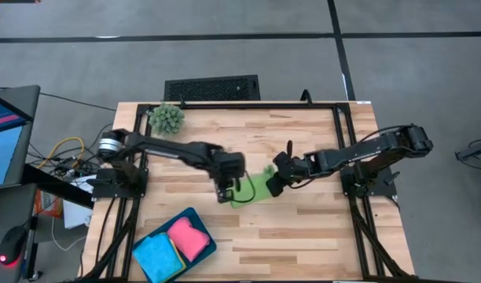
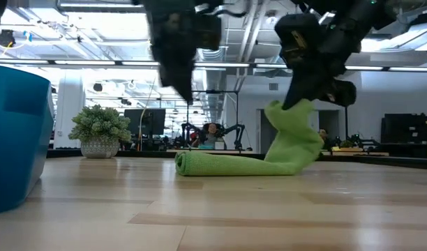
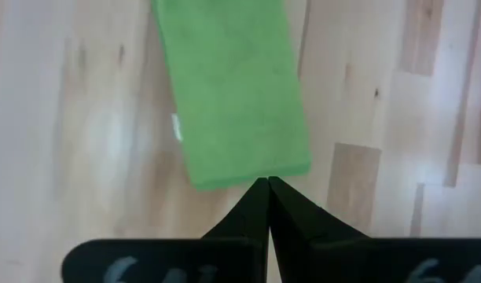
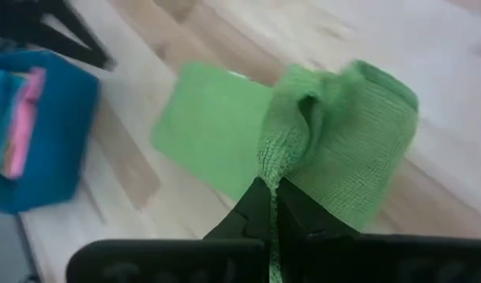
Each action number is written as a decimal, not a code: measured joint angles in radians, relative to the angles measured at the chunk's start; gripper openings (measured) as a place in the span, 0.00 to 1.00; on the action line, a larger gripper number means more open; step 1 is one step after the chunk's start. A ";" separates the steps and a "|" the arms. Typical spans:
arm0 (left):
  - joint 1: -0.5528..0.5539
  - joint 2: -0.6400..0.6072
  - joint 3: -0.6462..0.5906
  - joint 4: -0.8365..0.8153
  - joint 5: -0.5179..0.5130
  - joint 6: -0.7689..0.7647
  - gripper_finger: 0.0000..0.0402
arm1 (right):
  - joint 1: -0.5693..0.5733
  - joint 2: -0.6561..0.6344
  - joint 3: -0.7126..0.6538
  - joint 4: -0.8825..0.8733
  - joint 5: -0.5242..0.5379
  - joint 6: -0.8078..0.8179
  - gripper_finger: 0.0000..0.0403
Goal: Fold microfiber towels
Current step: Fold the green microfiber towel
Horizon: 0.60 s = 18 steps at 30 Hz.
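A green microfiber towel [image 1: 255, 189] lies folded into a long strip mid-table. Its left part rests flat on the wood [image 2: 220, 164] and its right end is raised [image 2: 291, 122]. My right gripper [image 1: 272, 187] is shut on that raised end. My left gripper [image 1: 222, 195] hangs shut above the table just off the towel's left end [image 3: 248, 169], touching nothing. In the tray, a bright blue towel [image 1: 158, 255] and a pink towel [image 1: 187, 238] lie folded. My right gripper pinches the green towel's right end [image 4: 281, 161] between its two fingers, at a bunched edge. The fingers slant down from the table's right. That end [image 2: 297, 139] is lifted and curls over slack below the fingers, while the rest of the strip stays on the table.
A dark teal tray [image 1: 195, 215] sits at the near left; in the low view its wall [image 2: 15, 139] rises at the left. A spiky green plant [image 1: 167, 118] stands at the far left. Bare wood lies near and right of the towel.
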 joint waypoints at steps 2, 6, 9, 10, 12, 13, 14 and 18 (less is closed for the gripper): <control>-0.034 -0.056 -0.111 0.082 -0.031 -0.073 0.00 | 0.005 0.034 0.005 0.065 -0.010 0.006 0.05; -0.094 -0.122 -0.311 0.274 -0.099 -0.250 0.00 | 0.016 0.093 0.012 0.114 -0.028 0.011 0.05; -0.120 -0.124 -0.408 0.409 -0.123 -0.344 0.00 | 0.022 0.134 0.042 0.128 -0.048 0.010 0.06; -0.124 -0.124 -0.430 0.435 -0.124 -0.361 0.00 | 0.022 0.155 0.059 0.122 -0.048 0.005 0.06; -0.130 -0.108 -0.450 0.488 -0.125 -0.386 0.00 | 0.024 0.180 0.084 0.129 -0.059 -0.013 0.06; -0.131 -0.102 -0.458 0.504 -0.131 -0.392 0.00 | 0.027 0.190 0.096 0.116 -0.061 -0.020 0.06; -0.131 -0.097 -0.467 0.505 -0.139 -0.398 0.00 | 0.028 0.213 0.122 0.139 -0.064 -0.027 0.05; -0.131 -0.075 -0.484 0.588 -0.156 -0.427 0.00 | 0.028 0.275 0.181 0.129 -0.081 -0.043 0.06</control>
